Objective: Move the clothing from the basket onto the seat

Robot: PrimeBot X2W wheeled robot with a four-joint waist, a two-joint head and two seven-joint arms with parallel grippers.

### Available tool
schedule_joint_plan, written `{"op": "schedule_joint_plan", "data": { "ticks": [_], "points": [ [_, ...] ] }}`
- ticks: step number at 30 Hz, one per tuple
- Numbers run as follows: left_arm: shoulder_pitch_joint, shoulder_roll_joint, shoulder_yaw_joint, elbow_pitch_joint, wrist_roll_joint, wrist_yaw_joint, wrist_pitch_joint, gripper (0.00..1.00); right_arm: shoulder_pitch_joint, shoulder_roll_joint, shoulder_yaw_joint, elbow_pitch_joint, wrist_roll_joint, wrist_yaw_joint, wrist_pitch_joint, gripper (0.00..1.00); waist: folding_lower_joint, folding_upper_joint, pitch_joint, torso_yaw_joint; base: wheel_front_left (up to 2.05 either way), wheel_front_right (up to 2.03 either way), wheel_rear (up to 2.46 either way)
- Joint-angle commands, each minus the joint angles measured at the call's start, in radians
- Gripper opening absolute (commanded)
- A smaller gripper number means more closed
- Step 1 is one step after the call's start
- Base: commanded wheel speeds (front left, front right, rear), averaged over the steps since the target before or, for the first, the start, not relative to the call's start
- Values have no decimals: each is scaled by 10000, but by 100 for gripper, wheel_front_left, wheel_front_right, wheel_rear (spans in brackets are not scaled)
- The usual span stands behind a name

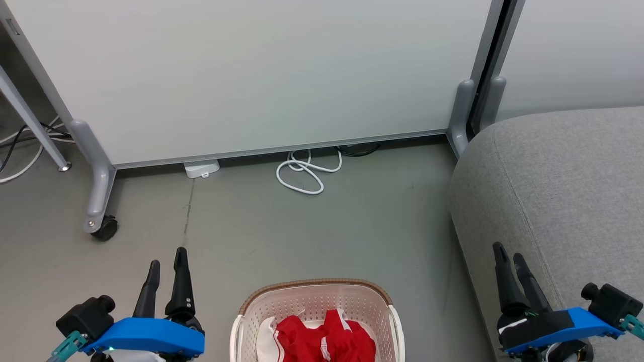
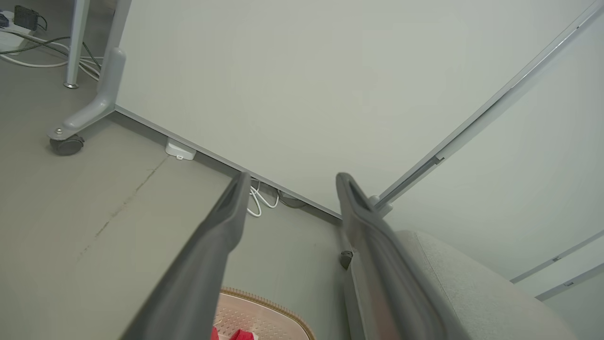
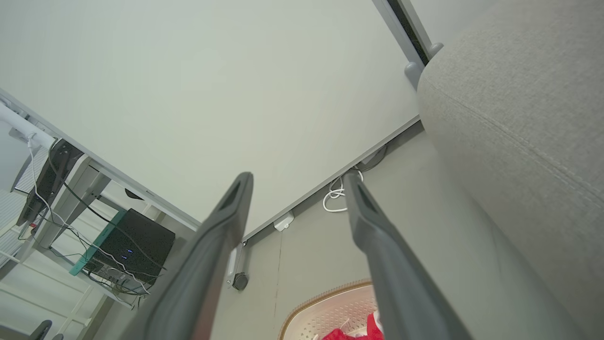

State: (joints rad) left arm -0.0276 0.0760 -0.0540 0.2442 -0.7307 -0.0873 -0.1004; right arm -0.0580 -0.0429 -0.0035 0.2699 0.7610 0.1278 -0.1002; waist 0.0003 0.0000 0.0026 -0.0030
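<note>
Head view puts the cream laundry basket (image 1: 317, 284) at the bottom centre of the frame, its near part cut off by the lower edge. The red clothing (image 1: 324, 339) is bunched inside it, low against that edge. Your left gripper (image 1: 167, 257) sits at lower left and your right gripper (image 1: 508, 250) at lower right, so the basket lies between them, inward of each. Both sets of fingers point up the frame, past the basket rather than into it. The left gripper stands somewhat nearer the basket's rim than the right, which hangs in front of the grey sofa (image 1: 568, 191) along the right side of the frame. Both wrist views show you the two dark fingers spread apart with nothing between them. By my reading, you would need to swing a gripper inward and tip it down to reach the heap, and the left has the shorter way. The clothing is crumpled and cropped by the frame edge, so you cannot tell which way it points or where its long axis runs.
</note>
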Motion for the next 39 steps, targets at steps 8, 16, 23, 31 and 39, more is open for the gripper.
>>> {"op": "schedule_joint_plan", "data": {
  "ticks": [8, 16, 23, 31, 39],
  "points": [
    [-50, 122, -137, -113, 1059, 35, -306, 100, -221, -70, 128, 49, -1016, 29, -282, 100, -1, 0, -61, 1, 0, 0, 0],
    [-67, 130, -240, -11, 1889, 35, -530, 100, -235, -76, 151, 98, -1866, 28, -434, 100, -1, 0, -84, 23, 0, 0, 0],
    [-117, 68, -308, 139, 2489, 48, -709, 100, -213, -81, 118, 162, -2590, 30, -521, 100, -1, 0, -111, 76, 0, 0, 0],
    [-251, 31, -394, 412, 3113, 58, -892, 100, -256, -84, 61, 220, -3355, 31, -562, 100, -1, 0, -100, 113, 0, 0, 0],
    [-295, -51, -311, 647, 3422, 101, -1070, 100, -266, -88, 89, 294, -4007, 33, -666, 100, -2, 0, -90, 126, 0, 0, 0]
  ]
}}
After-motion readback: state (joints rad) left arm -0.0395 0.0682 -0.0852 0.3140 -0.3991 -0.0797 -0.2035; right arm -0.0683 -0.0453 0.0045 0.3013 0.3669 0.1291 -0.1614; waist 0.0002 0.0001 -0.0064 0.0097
